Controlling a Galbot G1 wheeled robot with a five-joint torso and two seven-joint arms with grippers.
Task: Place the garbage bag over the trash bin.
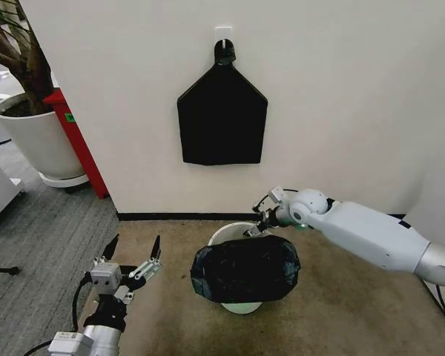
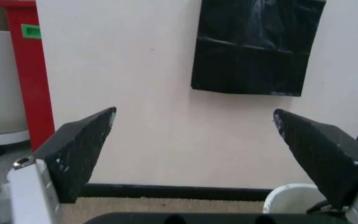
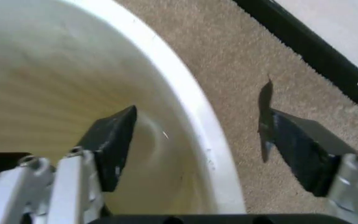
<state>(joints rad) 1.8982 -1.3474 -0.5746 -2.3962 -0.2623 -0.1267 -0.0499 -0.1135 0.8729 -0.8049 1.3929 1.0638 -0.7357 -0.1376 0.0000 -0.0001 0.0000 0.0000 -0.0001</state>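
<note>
Fingers of the right gripper [image 1: 258, 225] are closing astride the far rim of the trash bin [image 1: 224, 233], mid-frame; the garbage bag [image 1: 245, 270] is covering only its near side and risks slipping. Left gripper [image 1: 132, 252], spread, is idling lower left.

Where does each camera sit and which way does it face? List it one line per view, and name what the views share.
Head view: high, looking down at the trash bin half draped by the garbage bag; both arms show, left gripper and right gripper.
Left wrist view: faces the wall and hanging black bundle, open fingers framing it.
Right wrist view: looks down on the bin's rim, fingers straddling it.
Shared: the bin.
</note>
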